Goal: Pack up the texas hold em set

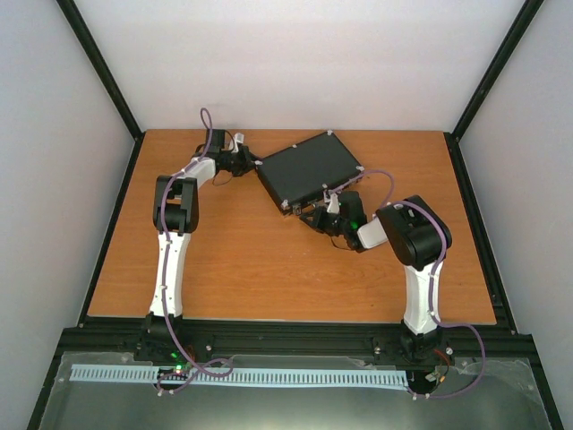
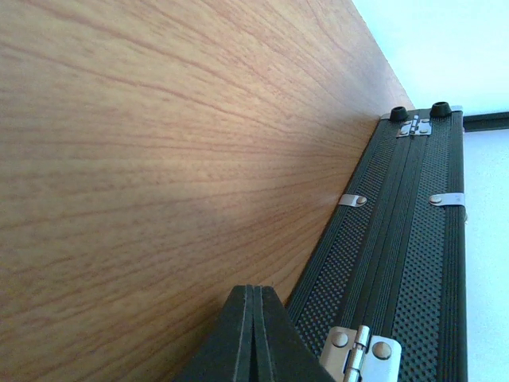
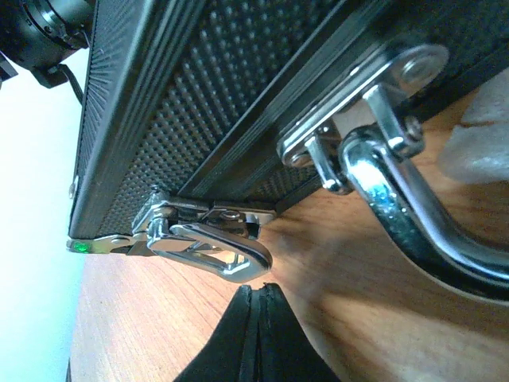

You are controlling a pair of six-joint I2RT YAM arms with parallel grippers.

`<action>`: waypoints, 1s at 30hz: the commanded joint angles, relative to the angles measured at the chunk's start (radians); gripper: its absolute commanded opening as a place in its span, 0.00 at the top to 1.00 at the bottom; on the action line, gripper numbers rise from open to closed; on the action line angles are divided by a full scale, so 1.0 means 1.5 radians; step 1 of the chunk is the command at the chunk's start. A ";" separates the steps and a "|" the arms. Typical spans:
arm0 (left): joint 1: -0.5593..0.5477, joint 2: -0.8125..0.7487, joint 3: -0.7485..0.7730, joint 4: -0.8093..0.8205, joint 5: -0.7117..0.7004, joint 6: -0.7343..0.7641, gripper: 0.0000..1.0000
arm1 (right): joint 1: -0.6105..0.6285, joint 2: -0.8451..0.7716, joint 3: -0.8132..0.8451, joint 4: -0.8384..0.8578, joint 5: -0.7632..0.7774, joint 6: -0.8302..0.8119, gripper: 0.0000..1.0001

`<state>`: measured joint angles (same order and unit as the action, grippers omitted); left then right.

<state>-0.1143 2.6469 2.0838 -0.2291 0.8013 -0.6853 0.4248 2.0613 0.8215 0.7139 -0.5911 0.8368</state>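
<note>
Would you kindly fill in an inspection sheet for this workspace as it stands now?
Surface: wooden table, no marks seen.
Job's things: black case lid down, lying flat and skewed at the far middle; handle and latch face the right arm; no chips or cards outside.
Clutter: nothing seen.
Grippers: left gripper jaws shut, empty, by the hinges; right gripper jaws shut, empty, close to the latch.
Cables: purple cables run along both arms, loops at the bases.
Surroundings: white walls, black frame.
</note>
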 commanded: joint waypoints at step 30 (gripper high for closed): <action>-0.029 0.051 -0.041 -0.115 0.001 0.013 0.99 | 0.002 0.039 0.143 -0.236 0.116 -0.039 0.97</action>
<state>-0.1146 2.6469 2.0842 -0.2272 0.7933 -0.6956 0.4053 2.0972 0.9787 0.4763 -0.6022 0.8238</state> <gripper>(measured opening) 0.021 0.033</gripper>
